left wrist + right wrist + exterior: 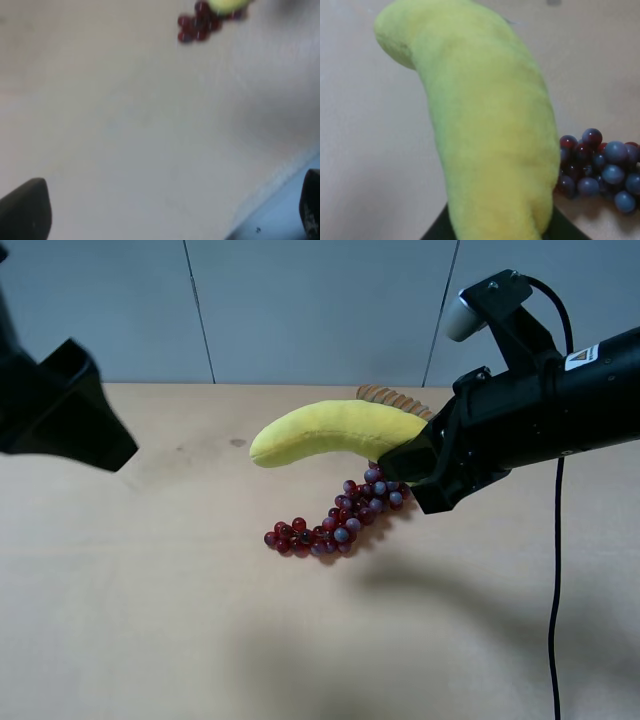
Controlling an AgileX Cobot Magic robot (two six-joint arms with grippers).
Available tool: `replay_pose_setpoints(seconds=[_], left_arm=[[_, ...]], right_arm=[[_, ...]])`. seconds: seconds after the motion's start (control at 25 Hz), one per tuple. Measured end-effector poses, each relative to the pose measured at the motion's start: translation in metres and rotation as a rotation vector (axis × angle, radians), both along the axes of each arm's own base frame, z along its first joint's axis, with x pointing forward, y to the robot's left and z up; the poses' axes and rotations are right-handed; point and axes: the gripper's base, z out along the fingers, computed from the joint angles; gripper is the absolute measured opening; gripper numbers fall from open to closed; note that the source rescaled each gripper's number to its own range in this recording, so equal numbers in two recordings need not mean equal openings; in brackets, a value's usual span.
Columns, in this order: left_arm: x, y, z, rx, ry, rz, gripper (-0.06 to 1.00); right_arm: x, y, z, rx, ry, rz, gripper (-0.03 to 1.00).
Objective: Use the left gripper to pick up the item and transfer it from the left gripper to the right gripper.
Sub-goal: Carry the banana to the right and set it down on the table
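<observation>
A pale wooden surface [150, 580] stretches before grey wall panels [300, 310], with bare room at its near and left sides. Above a grape bunch [335, 522] and just ahead of a bread roll [392, 398], the right pincer [412, 472] clamps one end of the banana [335, 430], holding it aloft. The left pincer [95, 410] hangs well apart, spread wide and empty.

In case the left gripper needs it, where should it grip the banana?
Probably the banana at its free rounded end, coming from the left: it juts sideways toward the open left gripper, while the right gripper clamps the other end.
</observation>
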Motion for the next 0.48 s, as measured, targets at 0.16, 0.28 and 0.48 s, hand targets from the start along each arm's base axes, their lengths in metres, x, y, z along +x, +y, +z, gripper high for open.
replay_pose_setpoints(seconds=[0.16, 0.28, 0.48], left_arm=[[-0.033, 0.031, -0.013, -0.025, -0.018, 0.011, 1.0], [-0.056, 0.053, -0.022, -0.065, -0.059, 0.01, 1.0], [-0.091, 0.087, -0.037, -0.148, -0.153, 0.002, 1.0]], right_arm=[[0.0, 0.0, 0.0, 0.0, 0.0, 0.0, 0.0], [0.0, 0.0, 0.0, 0.0, 0.0, 0.0, 0.0], [0.0, 0.0, 0.0, 0.0, 0.0, 0.0, 0.0]])
